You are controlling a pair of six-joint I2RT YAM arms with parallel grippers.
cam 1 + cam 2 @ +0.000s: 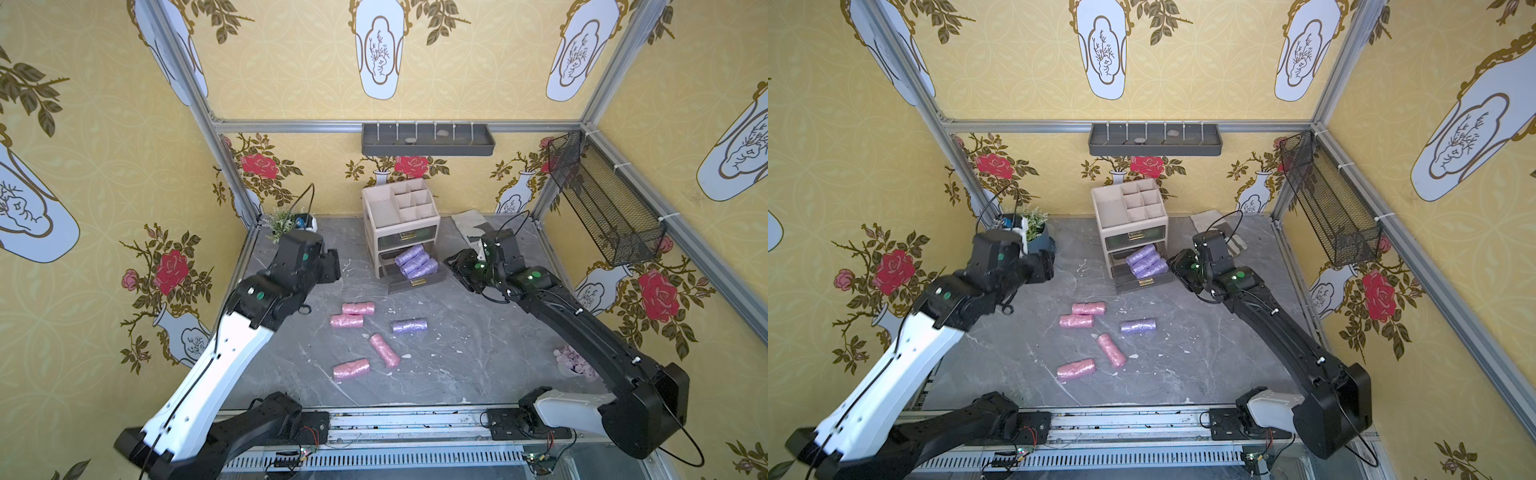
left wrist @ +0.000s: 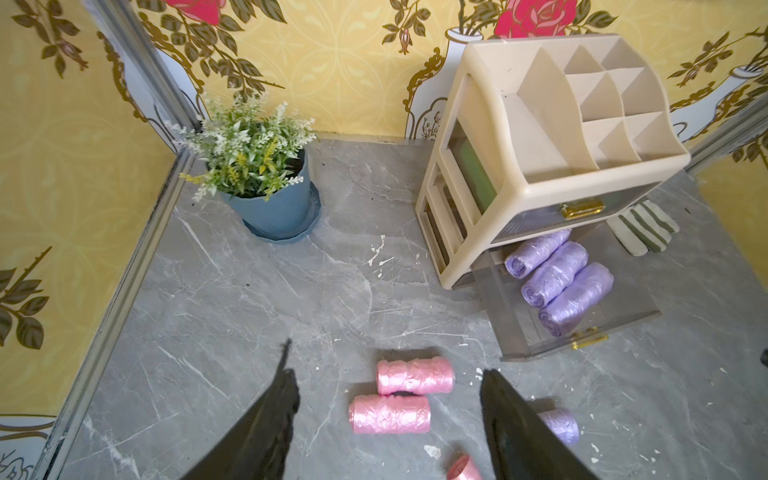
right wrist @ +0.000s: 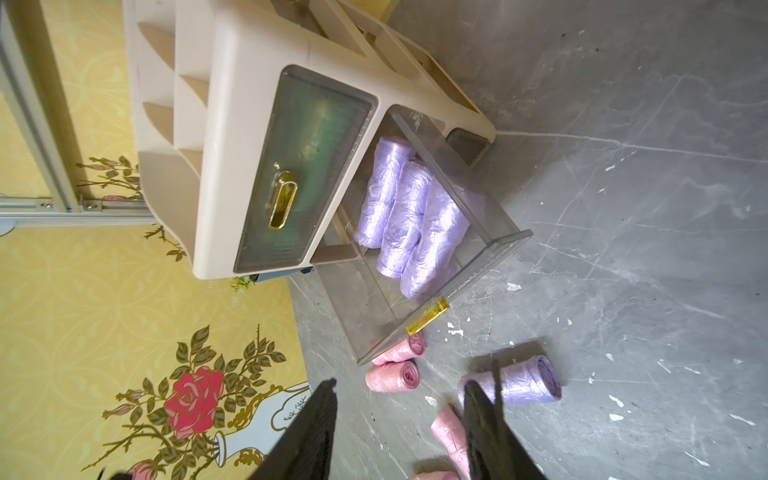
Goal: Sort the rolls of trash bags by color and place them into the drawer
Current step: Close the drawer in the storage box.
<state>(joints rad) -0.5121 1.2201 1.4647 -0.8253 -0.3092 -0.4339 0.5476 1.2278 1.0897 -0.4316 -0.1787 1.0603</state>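
Grey marble tabletop (image 1: 457,365), loose pink rolls (image 1: 347,321)

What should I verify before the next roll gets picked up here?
1. The middle drawer is pulled open: ok.
2. Free space inside it beside the three purple rolls: ok, it seems.
3. The loose purple roll lies clear of the pink rolls: ok.
4. The left gripper is open and empty: ok.
5. The right gripper is open and empty: ok.
6. A drawer open for pink: not ok; only the purple one is out.
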